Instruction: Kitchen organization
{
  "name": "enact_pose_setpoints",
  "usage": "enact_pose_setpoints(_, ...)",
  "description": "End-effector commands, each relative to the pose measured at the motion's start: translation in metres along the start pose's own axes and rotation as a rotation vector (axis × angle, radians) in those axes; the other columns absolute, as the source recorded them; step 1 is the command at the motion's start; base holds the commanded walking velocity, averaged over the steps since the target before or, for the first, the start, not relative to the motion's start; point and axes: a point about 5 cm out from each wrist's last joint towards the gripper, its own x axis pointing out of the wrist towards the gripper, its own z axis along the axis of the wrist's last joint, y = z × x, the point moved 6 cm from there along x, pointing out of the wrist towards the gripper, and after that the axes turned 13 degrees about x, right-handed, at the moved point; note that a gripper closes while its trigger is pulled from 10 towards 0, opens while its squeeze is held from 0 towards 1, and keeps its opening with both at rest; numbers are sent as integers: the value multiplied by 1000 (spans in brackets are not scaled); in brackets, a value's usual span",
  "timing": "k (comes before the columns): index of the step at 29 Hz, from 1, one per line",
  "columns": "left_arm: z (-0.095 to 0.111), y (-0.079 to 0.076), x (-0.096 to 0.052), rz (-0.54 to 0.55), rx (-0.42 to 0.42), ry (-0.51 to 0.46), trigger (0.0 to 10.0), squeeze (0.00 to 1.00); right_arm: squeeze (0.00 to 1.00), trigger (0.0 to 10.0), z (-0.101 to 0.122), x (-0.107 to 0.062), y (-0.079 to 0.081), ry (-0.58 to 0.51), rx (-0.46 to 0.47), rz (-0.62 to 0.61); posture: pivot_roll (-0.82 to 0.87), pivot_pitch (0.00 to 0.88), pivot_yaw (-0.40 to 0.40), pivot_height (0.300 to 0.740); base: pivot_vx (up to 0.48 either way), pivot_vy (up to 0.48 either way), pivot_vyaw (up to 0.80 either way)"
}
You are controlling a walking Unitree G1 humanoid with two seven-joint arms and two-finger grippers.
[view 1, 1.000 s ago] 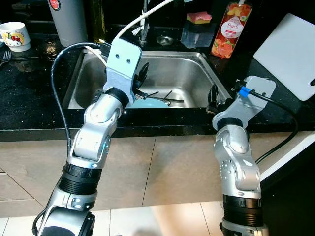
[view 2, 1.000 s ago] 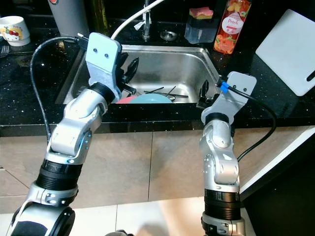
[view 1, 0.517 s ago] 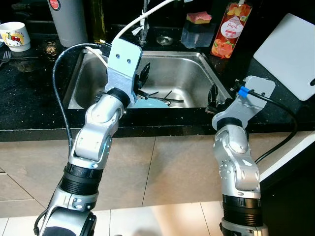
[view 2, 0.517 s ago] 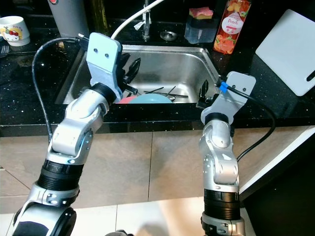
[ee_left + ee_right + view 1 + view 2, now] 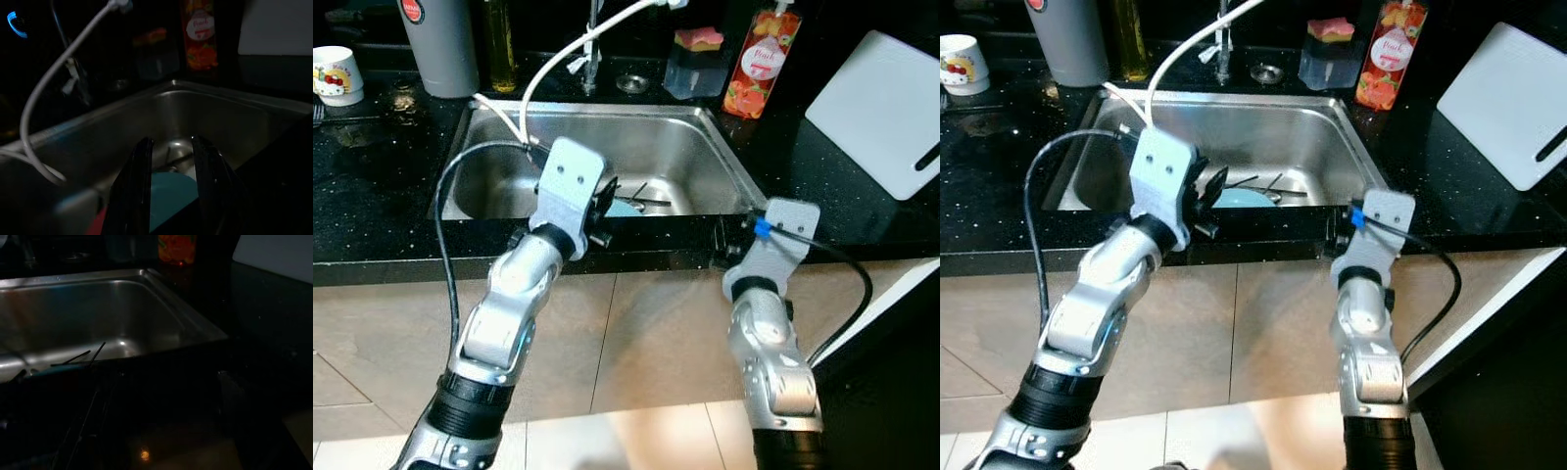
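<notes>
While the blue plate (image 5: 1239, 199) and utensils (image 5: 1263, 183) lie in the sink (image 5: 700, 132), organizing looks barely begun. Left tool (image 5: 171, 191) hovers at the sink's front edge, fingers parted, empty. Right tool (image 5: 732, 235) sits by the table edge; I cannot tell its opening.

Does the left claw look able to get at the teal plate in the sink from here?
Probably yes. The left claw hangs open at the near rim of the sink, pointed about level out over the teal plate just below and beyond. Nothing lies between them.
</notes>
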Motion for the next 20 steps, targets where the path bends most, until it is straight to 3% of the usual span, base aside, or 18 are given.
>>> enact_pose_setpoints(1,4,-4,-6,-13,24,-29,10000,0,0,10000,9,-4,-5,-46,-9,-13,209,15,-75,740,0,0,0)
enact_pose_setpoints(4,2,-4,-15,-5,19,-26,10000,0,0,10000,14,-10,-14,-78,-35,-33,209,15,-75,740,0,0,0)
enact_pose_setpoints(6,-4,-5,-25,3,20,-12,10000,0,0,10000,23,-19,-21,-139,-102,-32,195,20,-77,740,0,0,0)
enact_pose_setpoints(13,-7,-4,-33,8,34,-14,10000,0,0,10000,37,-26,-19,-225,-145,-12,190,27,-77,740,0,0,0)
enact_pose_setpoints(20,-16,-15,-46,-40,57,11,10000,0,0,10000,29,-33,-40,-221,-206,-120,185,35,-75,740,0,0,0)
